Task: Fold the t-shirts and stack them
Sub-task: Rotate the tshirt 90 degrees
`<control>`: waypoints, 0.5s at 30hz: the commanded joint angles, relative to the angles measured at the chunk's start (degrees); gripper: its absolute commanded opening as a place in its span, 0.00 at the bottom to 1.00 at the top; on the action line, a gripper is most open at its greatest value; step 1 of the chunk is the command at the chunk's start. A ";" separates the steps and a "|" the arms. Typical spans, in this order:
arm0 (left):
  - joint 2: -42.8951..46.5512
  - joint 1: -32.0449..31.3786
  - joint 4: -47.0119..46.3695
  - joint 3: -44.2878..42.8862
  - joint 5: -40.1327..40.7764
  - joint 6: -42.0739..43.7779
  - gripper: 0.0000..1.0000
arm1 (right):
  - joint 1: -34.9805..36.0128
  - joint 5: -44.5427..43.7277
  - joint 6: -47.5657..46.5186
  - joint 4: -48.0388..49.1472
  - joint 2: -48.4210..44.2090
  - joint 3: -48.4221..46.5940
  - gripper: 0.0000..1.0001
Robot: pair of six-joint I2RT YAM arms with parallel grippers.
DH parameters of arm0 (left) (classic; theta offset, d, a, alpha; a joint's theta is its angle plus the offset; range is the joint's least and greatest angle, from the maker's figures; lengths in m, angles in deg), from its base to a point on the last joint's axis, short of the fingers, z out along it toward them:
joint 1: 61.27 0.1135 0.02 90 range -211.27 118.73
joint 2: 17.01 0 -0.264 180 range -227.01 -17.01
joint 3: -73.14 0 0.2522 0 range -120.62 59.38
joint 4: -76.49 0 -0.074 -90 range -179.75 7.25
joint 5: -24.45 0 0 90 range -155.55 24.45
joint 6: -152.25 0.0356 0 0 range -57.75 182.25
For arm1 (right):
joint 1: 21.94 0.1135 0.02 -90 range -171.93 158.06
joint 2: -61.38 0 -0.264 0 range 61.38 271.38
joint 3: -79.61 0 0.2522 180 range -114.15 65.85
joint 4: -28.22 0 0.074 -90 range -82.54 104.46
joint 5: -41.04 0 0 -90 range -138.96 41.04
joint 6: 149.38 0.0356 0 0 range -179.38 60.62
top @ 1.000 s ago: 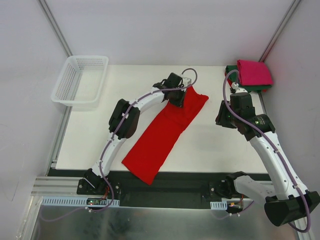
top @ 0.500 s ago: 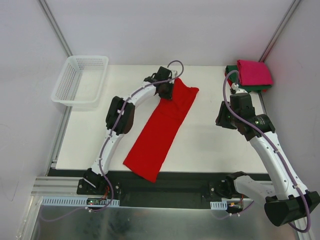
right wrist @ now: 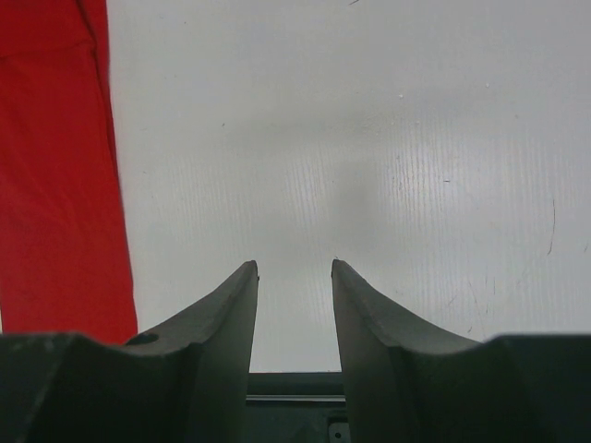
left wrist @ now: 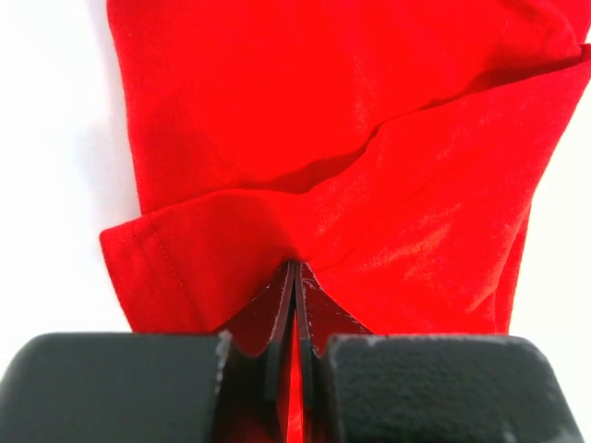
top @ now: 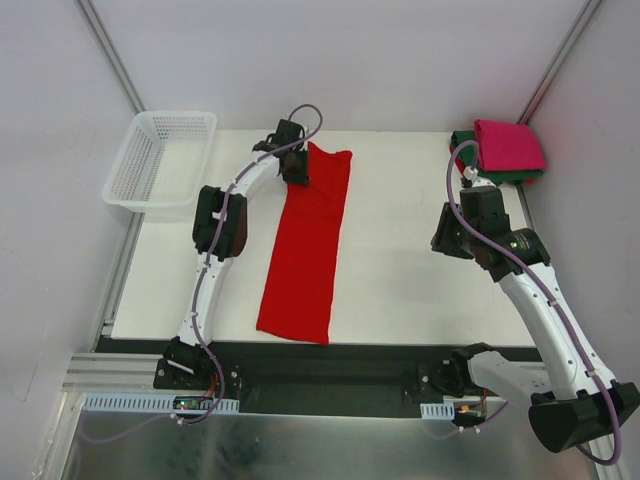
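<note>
Right now the left claw (left wrist: 294,277) is pinched shut on the far end of the red t-shirt (top: 305,250), which lies as a long narrow strip down the bench (top: 400,290). The right claw (right wrist: 294,272) hangs half apart over bare bench, holding nothing. Beyond it, in the far right corner, the magenta-pink t-shirt (top: 510,145) sits folded on the dark green t-shirt (top: 462,139). I'd judge the lengthwise fold done; next, that gripped end wants drawing a little further left and away to straighten the strip, then letting go.

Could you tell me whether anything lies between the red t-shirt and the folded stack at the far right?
Nothing lies on the table between the red t-shirt and the folded stack; only the right gripper, open and empty, hovers near that path.
</note>
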 commanded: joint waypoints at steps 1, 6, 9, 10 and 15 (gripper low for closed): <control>0.30 2.56 3.80 -1.75 3.41 -0.97 0.00 | 0.37 -1.11 0.93 -1.38 -0.69 0.11 0.41; -0.22 4.50 4.06 -2.63 2.01 -0.97 0.00 | 0.37 -1.20 0.85 -1.65 -0.78 0.64 0.41; -0.14 4.67 3.98 -4.12 -0.10 0.43 0.00 | 0.37 -1.11 1.02 -1.21 -0.78 1.34 0.41; 0.56 4.67 3.89 -4.48 -2.19 0.61 0.00 | 0.37 -0.85 0.94 -1.12 -0.78 1.87 0.41; 6.87 4.24 2.23 -9.31 -9.14 2.19 0.06 | 0.55 0.56 1.28 0.81 -0.52 4.15 0.41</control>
